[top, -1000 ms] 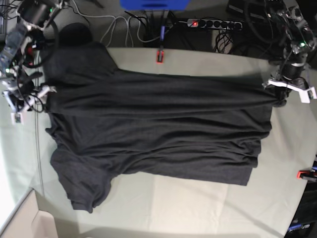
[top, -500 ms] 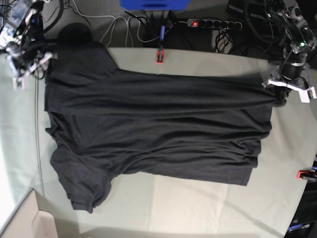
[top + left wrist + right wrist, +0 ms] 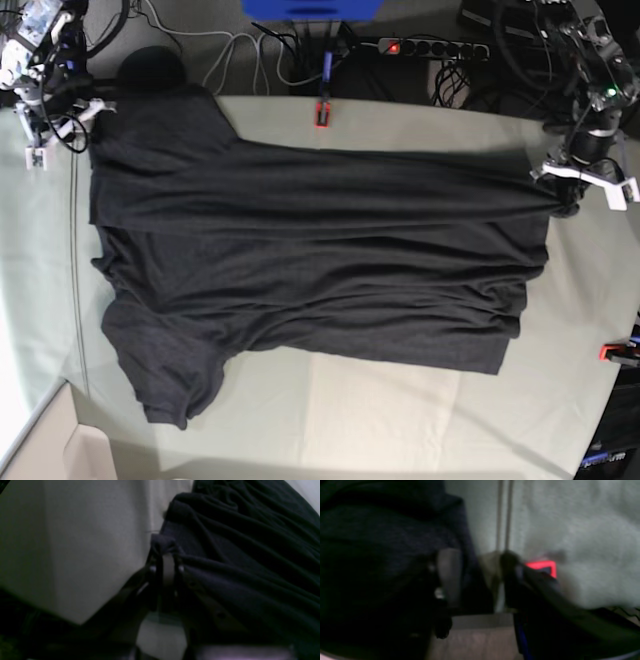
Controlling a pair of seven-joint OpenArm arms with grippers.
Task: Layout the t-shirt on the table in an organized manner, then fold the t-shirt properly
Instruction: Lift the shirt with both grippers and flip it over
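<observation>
The charcoal t-shirt [image 3: 320,260] lies spread flat across the pale table [image 3: 400,400], plain side up, with its sleeves to the left and its hem to the right. My left gripper [image 3: 568,200] is at the hem's far right corner, shut on a bunch of the dark fabric; the wrist view shows the pinch [image 3: 165,555] with the t-shirt [image 3: 250,555] beside bare table [image 3: 75,542]. My right gripper [image 3: 62,125] is open at the upper left sleeve. In its wrist view the gripper [image 3: 480,567] straddles the shirt's edge [image 3: 382,530], with table cloth [image 3: 582,530] showing between the fingers.
Red clamps sit at the table's back edge [image 3: 323,113] and right edge [image 3: 615,351]; one shows in the right wrist view [image 3: 541,565]. A power strip [image 3: 430,47] and cables lie behind the table. A cardboard box [image 3: 40,450] is at the bottom left corner.
My right gripper has moved from the shirt's left shoulder edge up to the upper left sleeve corner. The left gripper and the shirt have stayed in place.
</observation>
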